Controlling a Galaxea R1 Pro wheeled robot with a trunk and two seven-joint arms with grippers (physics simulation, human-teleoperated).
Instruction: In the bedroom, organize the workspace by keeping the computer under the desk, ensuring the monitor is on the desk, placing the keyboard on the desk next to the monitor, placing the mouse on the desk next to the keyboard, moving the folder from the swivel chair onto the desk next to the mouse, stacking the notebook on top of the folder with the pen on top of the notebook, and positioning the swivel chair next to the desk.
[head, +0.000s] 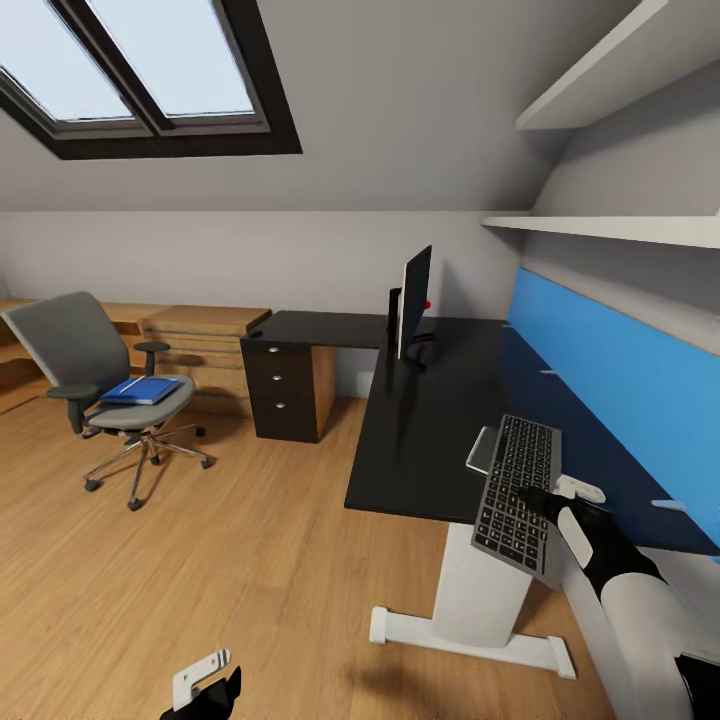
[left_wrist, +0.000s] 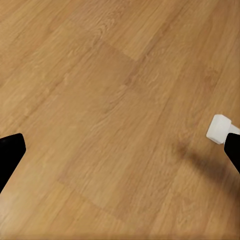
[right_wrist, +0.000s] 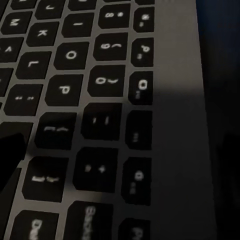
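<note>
My right gripper (head: 562, 495) is shut on the right edge of the keyboard (head: 518, 495), holding it tilted above the front part of the black desk (head: 430, 420). Its dark keys (right_wrist: 100, 125) sit close up in the right wrist view. A small greyish notebook (head: 483, 450) pokes out from behind the keyboard. The monitor (head: 413, 300) stands edge-on at the back of the desk. The swivel chair (head: 90, 370) is away to the left, with the blue folder (head: 142, 389) on its seat. My left gripper (head: 205, 685) (left_wrist: 117, 145) hangs open over the wooden floor.
A black drawer unit (head: 285, 390) supports the desk's left wing, with low wooden shelving (head: 200, 340) beside it. A blue back panel (head: 620, 380) lines the desk's right side under white wall shelves (head: 610, 228). The desk's white pedestal (head: 480, 600) stands close ahead.
</note>
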